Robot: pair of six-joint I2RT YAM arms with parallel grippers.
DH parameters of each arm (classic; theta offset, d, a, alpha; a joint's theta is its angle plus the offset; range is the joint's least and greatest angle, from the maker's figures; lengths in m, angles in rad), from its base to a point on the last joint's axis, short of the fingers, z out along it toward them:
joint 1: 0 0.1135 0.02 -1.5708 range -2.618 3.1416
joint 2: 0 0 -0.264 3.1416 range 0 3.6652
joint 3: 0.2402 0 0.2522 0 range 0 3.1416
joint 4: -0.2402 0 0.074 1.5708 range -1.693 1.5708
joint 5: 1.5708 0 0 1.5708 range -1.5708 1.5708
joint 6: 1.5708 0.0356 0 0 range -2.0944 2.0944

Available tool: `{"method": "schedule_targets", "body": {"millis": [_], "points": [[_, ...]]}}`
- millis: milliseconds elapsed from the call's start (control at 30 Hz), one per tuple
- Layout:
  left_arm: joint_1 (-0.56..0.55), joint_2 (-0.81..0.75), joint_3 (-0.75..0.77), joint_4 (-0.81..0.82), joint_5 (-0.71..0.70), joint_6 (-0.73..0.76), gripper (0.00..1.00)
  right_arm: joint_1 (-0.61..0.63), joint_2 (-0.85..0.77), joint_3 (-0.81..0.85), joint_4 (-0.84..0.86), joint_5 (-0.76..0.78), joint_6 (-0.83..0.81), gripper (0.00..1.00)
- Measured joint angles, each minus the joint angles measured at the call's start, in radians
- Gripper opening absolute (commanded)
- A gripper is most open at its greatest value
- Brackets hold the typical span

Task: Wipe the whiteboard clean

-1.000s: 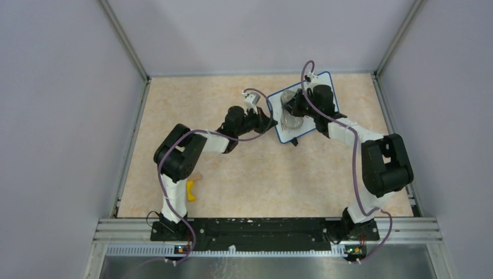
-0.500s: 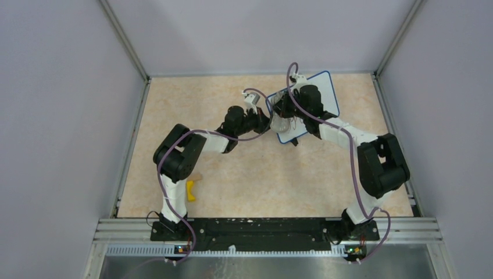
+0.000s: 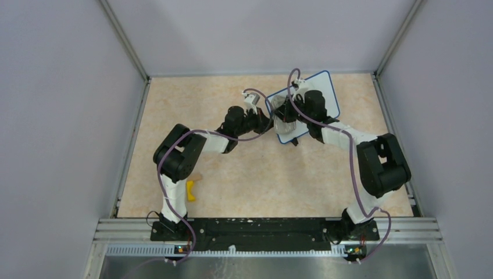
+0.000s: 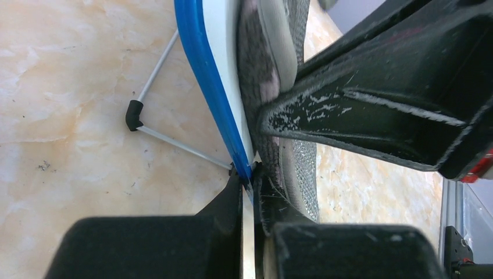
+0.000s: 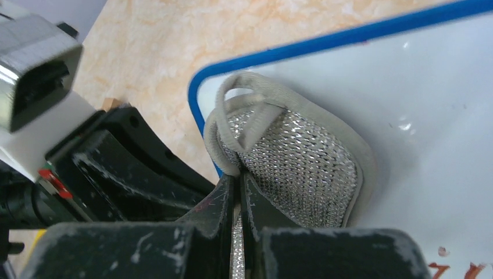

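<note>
The board (image 3: 328, 90) stands at the far right-centre of the table (image 3: 232, 174), propped at a tilt on a thin wire stand (image 4: 134, 115). It looks light, thin and fairly stiff, with a slick white face, so it would probably slide or tip under a push unless braced. The blue rim (image 4: 203, 75) is the sensible place to hold it, since that leaves the face free. The left gripper (image 4: 249, 192) does just that: its jaws are clamped on the rim at the board's near-left edge, the arm stretched forward and to the right, low over the table. The right gripper (image 5: 237, 192) has its jaws shut on the edge of a grey mesh pad (image 5: 296, 163), which lies flat against the white face near the same corner. That arm reaches in from the right, folded at the elbow and bent down onto the board. The 2 grippers sit just beside each other. A few reddish-brown marks (image 5: 462, 270) show at the lower edge of the right wrist view. How much writing is left elsewhere I cannot tell, as the arm hides much of the face from above.
</note>
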Motion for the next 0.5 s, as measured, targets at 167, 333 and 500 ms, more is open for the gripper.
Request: {"method": "schedule_targets", "body": {"millis": [167, 333, 500], "points": [[0.0, 0.0, -0.001, 0.002, -0.004, 0.0, 0.0, -0.069, 0.0, -0.058, 0.006, -0.107, 0.014, 0.0], [-0.001, 0.0, -0.002, 0.006, -0.003, 0.0, 0.0, -0.111, 0.0, -0.064, -0.04, -0.156, 0.019, 0.0], [-0.001, 0.0, -0.008, 0.016, -0.002, 0.0, 0.0, -0.115, 0.0, -0.064, -0.047, -0.171, 0.014, 0.0]]}}
